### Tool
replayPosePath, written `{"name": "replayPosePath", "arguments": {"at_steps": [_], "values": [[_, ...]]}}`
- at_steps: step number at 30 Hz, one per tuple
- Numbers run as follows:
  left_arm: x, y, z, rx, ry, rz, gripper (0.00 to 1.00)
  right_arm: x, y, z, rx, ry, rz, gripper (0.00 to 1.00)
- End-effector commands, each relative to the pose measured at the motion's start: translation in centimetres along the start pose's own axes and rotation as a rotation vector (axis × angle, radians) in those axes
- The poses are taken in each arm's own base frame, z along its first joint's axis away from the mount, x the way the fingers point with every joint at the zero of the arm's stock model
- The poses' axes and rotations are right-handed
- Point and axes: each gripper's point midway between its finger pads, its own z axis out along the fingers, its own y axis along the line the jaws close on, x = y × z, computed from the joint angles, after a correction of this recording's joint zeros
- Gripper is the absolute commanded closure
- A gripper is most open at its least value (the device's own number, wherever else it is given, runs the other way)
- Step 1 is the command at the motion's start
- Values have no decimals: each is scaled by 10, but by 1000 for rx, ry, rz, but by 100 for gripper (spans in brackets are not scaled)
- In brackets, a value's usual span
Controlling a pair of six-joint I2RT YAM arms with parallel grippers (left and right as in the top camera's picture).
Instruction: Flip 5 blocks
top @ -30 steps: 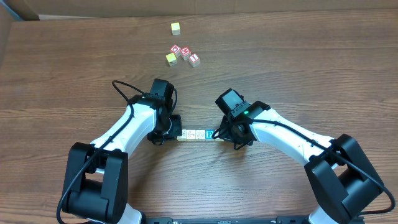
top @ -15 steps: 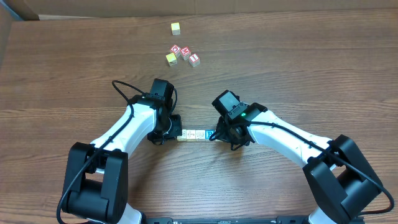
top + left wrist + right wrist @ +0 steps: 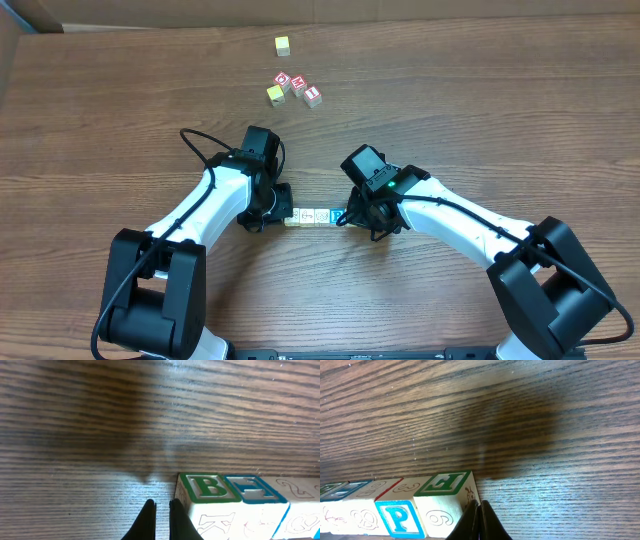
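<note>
Left hand (image 3: 281, 216): fingers pressed shut, gripping nothing. Tips are down on the brown wood-grain tabletop (image 3: 480, 110) at the 9 o'clock end of the row of small pale wooden blocks (image 3: 314, 215). In the left wrist view they sit just beside the green-"B" end block (image 3: 207, 487); contact unclear.

Row lies near mid-tabletop, blocks touching side to side, with the blue-"P" block (image 3: 400, 519) second from the 3 o'clock end.

Right hand (image 3: 347, 217): shut, empty, tips against the green-lettered end block (image 3: 445, 485) at 3 o'clock.

Well apart toward 12 o'clock: red-and-white cubes (image 3: 298, 86) and yellow cubes (image 3: 283, 44).
</note>
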Motion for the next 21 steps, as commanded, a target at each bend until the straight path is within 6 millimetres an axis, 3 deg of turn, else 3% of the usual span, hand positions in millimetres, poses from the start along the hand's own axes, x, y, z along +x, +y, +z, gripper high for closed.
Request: {"name": "replayPosePath", "arguments": {"at_steps": [1, 21], "values": [[3, 1, 6, -3, 15, -9, 96, 2, -1, 3, 3, 2, -2, 96], [-2, -11, 7, 14, -19, 26, 96, 1, 1, 3, -3, -2, 1, 96]]}}
